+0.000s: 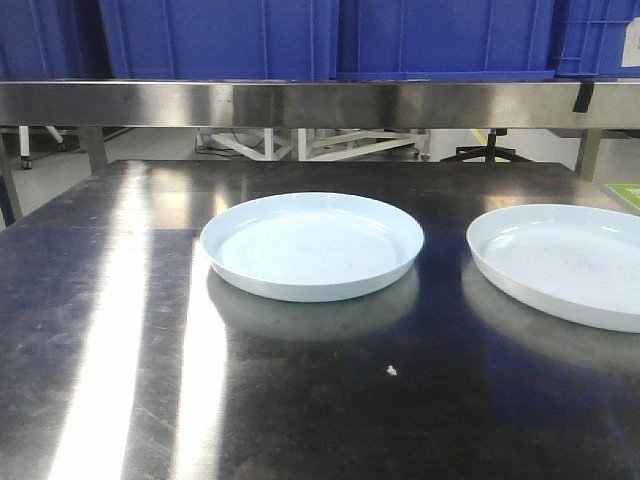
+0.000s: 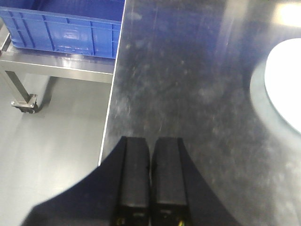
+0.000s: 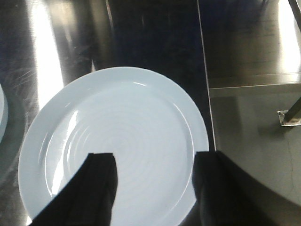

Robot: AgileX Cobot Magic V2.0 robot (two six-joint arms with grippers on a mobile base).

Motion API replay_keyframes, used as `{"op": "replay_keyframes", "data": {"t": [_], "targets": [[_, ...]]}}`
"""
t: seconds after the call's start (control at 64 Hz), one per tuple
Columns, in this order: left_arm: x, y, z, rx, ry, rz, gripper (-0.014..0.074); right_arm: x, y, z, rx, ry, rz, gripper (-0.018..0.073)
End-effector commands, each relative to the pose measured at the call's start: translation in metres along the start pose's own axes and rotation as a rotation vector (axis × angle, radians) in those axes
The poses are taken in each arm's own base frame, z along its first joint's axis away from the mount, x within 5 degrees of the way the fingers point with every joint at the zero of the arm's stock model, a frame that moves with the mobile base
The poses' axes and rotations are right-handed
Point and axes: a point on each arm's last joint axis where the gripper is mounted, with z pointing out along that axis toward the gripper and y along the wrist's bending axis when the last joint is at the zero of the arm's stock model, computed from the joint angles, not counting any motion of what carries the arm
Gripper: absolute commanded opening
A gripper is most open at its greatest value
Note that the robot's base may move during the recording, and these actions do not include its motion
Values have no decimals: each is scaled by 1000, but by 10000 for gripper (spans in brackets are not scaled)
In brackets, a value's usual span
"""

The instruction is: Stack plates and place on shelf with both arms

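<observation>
Nearest to me, on the left wrist view, the left gripper (image 2: 151,141) has its two fingers pressed flat together with nothing between them. It hangs over the bare steel table (image 2: 188,84) close to the left edge, and past that edge I see the floor (image 2: 51,141). Off to its right a slice of the left plate (image 2: 288,89) shows at the frame border, well apart from the fingers.

On the right wrist view, the right gripper (image 3: 154,157) is spread wide and grips nothing. Its fingers (image 3: 101,179) sit over the near part of the right plate (image 3: 117,136), one on each side of its middle. The tips don't touch it. This plate lies flat near the table's right edge, and a sliver of the left plate's rim shows at the left border.

On the front view I see neither gripper. A small pale crumb (image 1: 391,371) lies on the table toward the near side. Farther in, both plates lie flat on the table side by side. They are apart, not stacked. The left plate sits around the middle, and the right plate is cut off by the right border.

Beyond them, a steel shelf (image 1: 320,103) runs across the far side above table level. Blue crates (image 1: 220,38) stand along the top of it. Neither plate is on the shelf.
</observation>
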Motion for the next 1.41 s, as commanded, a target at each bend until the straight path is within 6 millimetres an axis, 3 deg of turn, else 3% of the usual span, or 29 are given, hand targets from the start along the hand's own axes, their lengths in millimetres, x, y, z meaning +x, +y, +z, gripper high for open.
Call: {"op": "replay_keyframes", "data": {"t": [0.0,0.266,0.344,0.438,0.453,0.641,0.86,1.391], "targets": [[-9,0,-11,14,-141,10,97,-18,3,-5,-21,-105,2,466],[-7,0,-13,11,-152,17,97,-17,3,-5,-18,-92,2,435],[-7,0,-13,11,-152,17,97,-14,3,-5,-12,-68,1,309],[-7,0,-13,11,-152,17,97,-12,2,-5,-5,-36,1,38],[-7,0,-13,11,-152,17,97,-11,2,-5,-4,-34,1,34],[-7,0,-13,11,-152,17,97,-12,2,-5,-6,-40,0,177],[-7,0,-13,11,-152,17,97,-11,2,-5,-2,-25,0,475],[-7,0,-13,11,-152,17,97,-8,1,-1,12,18,-9,477]]}}
